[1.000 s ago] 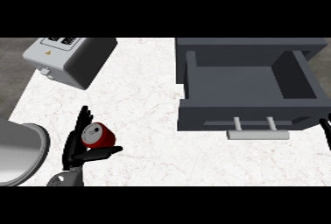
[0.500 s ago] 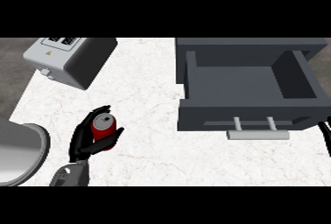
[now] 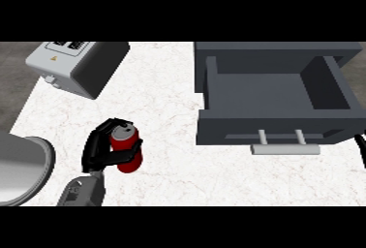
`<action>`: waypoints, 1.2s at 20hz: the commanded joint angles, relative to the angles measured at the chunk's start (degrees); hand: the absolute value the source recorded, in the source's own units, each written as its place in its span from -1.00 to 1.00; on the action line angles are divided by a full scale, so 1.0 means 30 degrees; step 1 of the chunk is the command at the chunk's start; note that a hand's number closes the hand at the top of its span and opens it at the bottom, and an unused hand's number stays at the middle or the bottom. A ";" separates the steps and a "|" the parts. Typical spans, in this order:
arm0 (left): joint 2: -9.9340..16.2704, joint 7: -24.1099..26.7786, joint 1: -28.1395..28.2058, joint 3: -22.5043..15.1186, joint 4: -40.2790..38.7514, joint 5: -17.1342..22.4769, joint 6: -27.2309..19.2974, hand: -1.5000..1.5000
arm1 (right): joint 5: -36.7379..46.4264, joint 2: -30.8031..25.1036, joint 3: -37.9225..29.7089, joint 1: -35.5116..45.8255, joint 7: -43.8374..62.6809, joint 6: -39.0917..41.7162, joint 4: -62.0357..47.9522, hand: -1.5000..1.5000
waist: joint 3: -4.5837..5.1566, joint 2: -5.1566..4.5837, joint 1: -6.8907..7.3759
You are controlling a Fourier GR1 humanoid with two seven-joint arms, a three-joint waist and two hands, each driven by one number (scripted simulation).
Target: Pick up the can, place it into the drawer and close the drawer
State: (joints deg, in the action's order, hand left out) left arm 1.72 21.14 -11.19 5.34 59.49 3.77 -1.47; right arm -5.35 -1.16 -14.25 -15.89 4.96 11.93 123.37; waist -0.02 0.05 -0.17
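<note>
our left hand point(image 3: 100, 150) has its black fingers point(image 3: 121, 156) and thumb curled round the red cylindrical can with the grey metal lid point(image 3: 127, 147) — the can is in the grasp, lid end up and tilted a little toward the far side, its long axis running roughly away from us. whether its base is off the white marbled counter point(image 3: 178, 164) we cannot tell from this steep view.

the relation that matters next: the open dark grey drawer point(image 3: 275, 89) lies to the right of the can and somewhat farther from us, well apart. its front wall, with the pale bar handle point(image 3: 286, 149), faces us, so we judge the can must pass over either that front wall or the left side wall before it can go down into the tray. the tray inside looks roomy enough for the can.

the left hand is the one holding it. of the right hand we see only a thin dark sliver at the view's right edge point(image 3: 360, 150), just beside the drawer's front corner — we cannot tell how its fingers stand. it is the nearer one to the handle for the closing push.

the counter between can and drawer carries nothing. a grey boxy appliance point(image 3: 79, 63) sits at far left, and a curved metal rim point(image 3: 25, 167) lies left of the hand — both away from the path.
</note>
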 commanded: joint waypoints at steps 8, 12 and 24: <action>0.1678 -0.1006 0.0008 0.1414 0.2075 0.1676 0.0879 1.00 | -0.0315 0.0340 -0.0366 -0.0872 -0.0441 0.0511 0.0472 -1.00 | 0.0006 0.0002 0.0000; 0.0491 -0.2529 0.0210 -0.0071 0.4366 0.0958 -0.0342 1.00 | 0.0062 0.0374 0.0307 -0.0969 -0.0746 0.0071 0.0314 -1.00 | 0.0001 0.0014 0.0027; -0.0428 -0.6567 -0.4455 -0.2073 0.6380 -0.1165 -0.2727 1.00 | -0.0863 0.0255 -0.0593 -0.0871 -0.0146 0.0380 0.0958 -1.00 | 0.0003 0.0003 -0.0077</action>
State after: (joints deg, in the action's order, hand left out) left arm 2.11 4.44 -20.82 0.88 77.03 2.30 -6.80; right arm -7.10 -0.57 -15.43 -18.39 4.29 12.73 125.58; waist -0.03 0.06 -0.31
